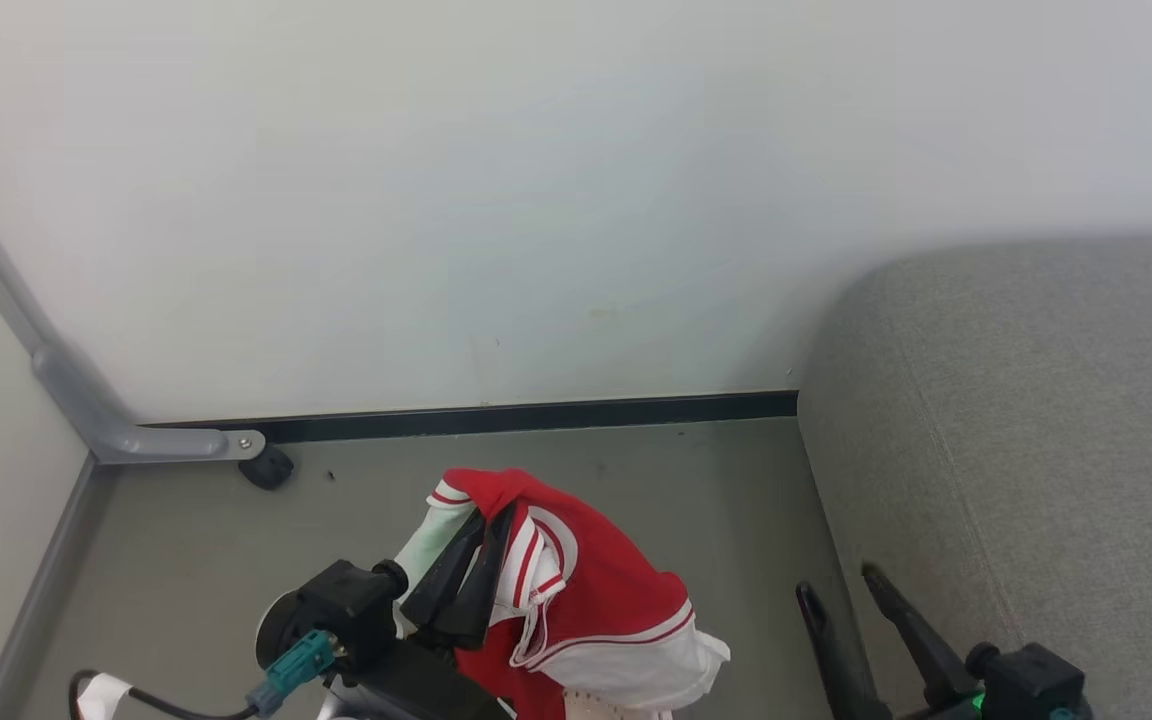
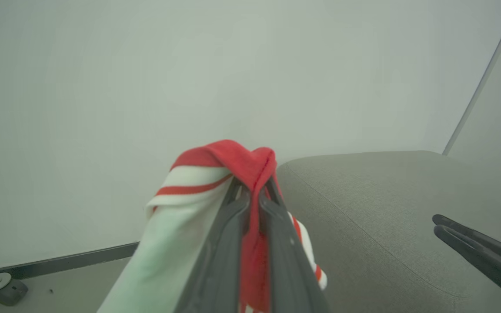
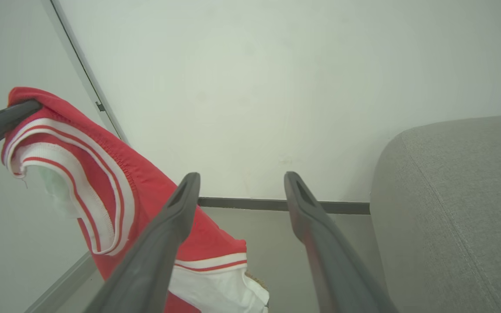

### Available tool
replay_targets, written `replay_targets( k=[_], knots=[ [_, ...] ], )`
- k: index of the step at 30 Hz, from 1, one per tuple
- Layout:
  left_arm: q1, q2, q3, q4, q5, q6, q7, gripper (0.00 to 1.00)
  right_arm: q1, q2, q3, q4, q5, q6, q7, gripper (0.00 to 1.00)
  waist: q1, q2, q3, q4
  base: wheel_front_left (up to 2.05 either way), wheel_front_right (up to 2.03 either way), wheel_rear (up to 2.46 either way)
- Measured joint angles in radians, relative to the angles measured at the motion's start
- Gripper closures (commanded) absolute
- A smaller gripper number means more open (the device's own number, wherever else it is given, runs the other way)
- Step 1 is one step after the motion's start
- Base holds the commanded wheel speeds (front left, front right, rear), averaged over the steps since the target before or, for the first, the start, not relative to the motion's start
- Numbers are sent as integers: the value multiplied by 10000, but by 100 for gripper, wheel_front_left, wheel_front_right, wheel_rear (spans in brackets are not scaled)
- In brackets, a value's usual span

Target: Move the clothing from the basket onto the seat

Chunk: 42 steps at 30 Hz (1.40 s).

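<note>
Up off the floor [image 1: 696, 480], the left hand [image 2: 252, 184] squeezes a red and white shirt [image 1: 606, 590] that hangs down in folds. Nearby, the right hand [image 1: 838, 581] holds nothing, fingers spread wide, close to the grey seat [image 1: 1036, 420].

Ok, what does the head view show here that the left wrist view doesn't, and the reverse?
Head view alone: a teal connector and black cable behind the left gripper. Left wrist view alone: a slanted wall seam past the seat. Both: the red-and-white garment pinched in the left fingers, the grey seat, the open right gripper, the black caster.
</note>
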Motion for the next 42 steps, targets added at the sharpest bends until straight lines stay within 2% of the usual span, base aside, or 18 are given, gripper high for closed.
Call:
replay_targets(
  k=[7, 14, 25, 32, 38, 39, 40, 42],
  knots=[
    [58, -19, -351, -430, 119, 2, 433, 100, -740, -102, 974, -10, -27, 12, 380, 0, 0, 0, 29, 186, 0, 0, 0],
    [1, -38, -546, -648, 130, 2, 767, 100, -1792, -355, 2731, 79, 8, 12, 792, 0, 0, 0, 84, 442, 0, 0, 0],
    [-157, -146, -679, -953, 130, 6, 1166, 100, -3509, -786, 5083, 723, 1003, 13, 1223, 0, 0, 0, 213, 886, 0, 0, 0],
    [-159, -151, -688, -1208, 130, 98, 1331, 100, -4114, -629, 5685, 1463, 1626, 17, 1212, 0, 0, 0, 260, 994, 0, 0, 0],
    [-159, -163, -731, -1411, 128, 100, 1457, 100, -4438, -128, 5785, 2105, 2033, 17, 1003, 1, 0, 0, 290, 1074, 0, 0, 0],
    [-159, -165, -736, -1430, 128, 100, 1459, 100, -4480, -59, 5789, 2211, 2086, 17, 932, 35, 0, 0, 296, 1085, 0, 0, 0],
    [-159, -167, -744, -1444, 128, 102, 1482, 100, -4524, 15, 5747, 2334, 2128, 19, 848, 100, 0, 1, 301, 1095, 0, 0, 0],
    [-159, -167, -754, -1465, 127, 102, 1519, 100, -4549, 111, 5659, 2516, 2153, 19, 723, 100, 0, 0, 309, 1112, 0, 0, 0]
  ],
)
